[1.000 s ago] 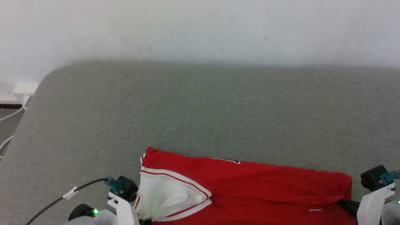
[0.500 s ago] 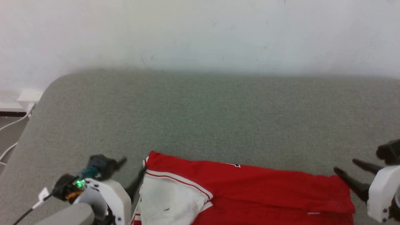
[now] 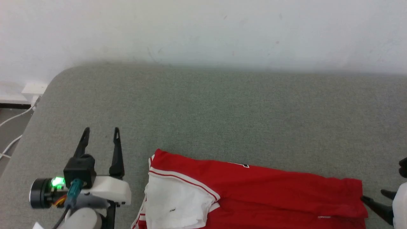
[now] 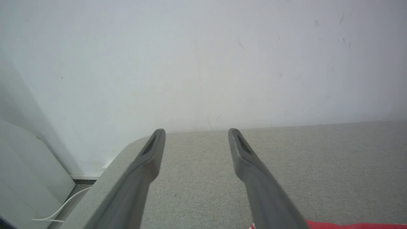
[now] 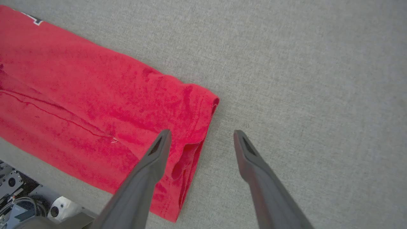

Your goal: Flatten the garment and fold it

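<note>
the garment [image 3: 270, 194] lies on the grey padded surface [image 3: 222, 108], folded into a long red band that runs left to right and is cut off by the lower edge of the head view. at the garment's left end a white sleeve [image 3: 175, 203] sits on top, crumpled and bordered by red-and-white striped trim [image 3: 182, 182]. on the garment's far edge, near its middle, a small bit of black-and-white print [image 3: 240, 164] peeks out of the fold. the garment's right end is a rounded fold with a few creases running along it.

the left gripper [image 3: 101, 131] is to the left of the garment and apart from it, above bare grey surface, its fingers pointing away from the robot toward the wall [image 3: 203, 28]. its jaws stand wide apart with nothing between them. a green light [image 3: 57, 182] glows on its wrist. in the left wrist view the left gripper [image 4: 196, 132] frames the surface's rounded far corner, and a sliver of the garment [image 4: 349, 225] shows at the lower right.

the right gripper [image 3: 374, 195] is at the garment's right end. in the right wrist view the right gripper [image 5: 202, 133] straddles that end: one finger [image 5: 149, 165] lies over the red cloth of the garment [image 5: 79, 89], the other over bare surface just beside it. its jaws are spread wide and grip nothing; whether the finger touches the cloth i cannot tell.

left of the garment, beyond the surface's edge, a white cable [image 3: 12, 119] trails down.
</note>
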Motion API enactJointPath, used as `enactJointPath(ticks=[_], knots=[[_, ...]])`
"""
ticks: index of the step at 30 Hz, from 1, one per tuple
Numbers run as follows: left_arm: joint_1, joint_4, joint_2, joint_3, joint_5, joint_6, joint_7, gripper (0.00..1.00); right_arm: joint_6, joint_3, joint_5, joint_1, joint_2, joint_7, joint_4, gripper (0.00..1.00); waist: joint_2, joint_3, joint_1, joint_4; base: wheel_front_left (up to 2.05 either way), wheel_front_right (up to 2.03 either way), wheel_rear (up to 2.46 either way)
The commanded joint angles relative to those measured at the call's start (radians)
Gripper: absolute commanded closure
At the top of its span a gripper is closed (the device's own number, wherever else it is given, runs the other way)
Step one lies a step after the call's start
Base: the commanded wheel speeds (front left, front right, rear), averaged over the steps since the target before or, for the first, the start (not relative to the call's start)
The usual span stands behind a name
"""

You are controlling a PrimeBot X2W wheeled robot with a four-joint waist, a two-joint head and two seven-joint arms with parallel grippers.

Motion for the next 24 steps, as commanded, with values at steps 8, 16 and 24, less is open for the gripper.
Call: enactJointPath(ticks=[8,16,24], knots=[[0.180,-0.071,-0.168,0.237,0.227,-0.049,-0.005,0.00,-0.001,0.034,0.005,-0.001,0.042,0.130,0.018,0.00,0.0000,0.035,-0.0001,0.019,0.00,0.00,0.00],[0.262,-0.060,-0.308,0.380,0.366,-0.169,-0.005,0.00,-0.001,0.078,-0.018,-0.043,0.114,0.161,0.130,0.00,0.0000,0.056,-0.0001,0.043,0.00,0.00,0.00],[0.286,-0.024,-0.390,0.460,0.453,-0.273,-0.005,0.00,-0.001,0.171,-0.004,-0.040,0.146,0.138,0.196,1.00,0.0000,0.043,-0.0001,0.040,0.00,0.00,0.00]])
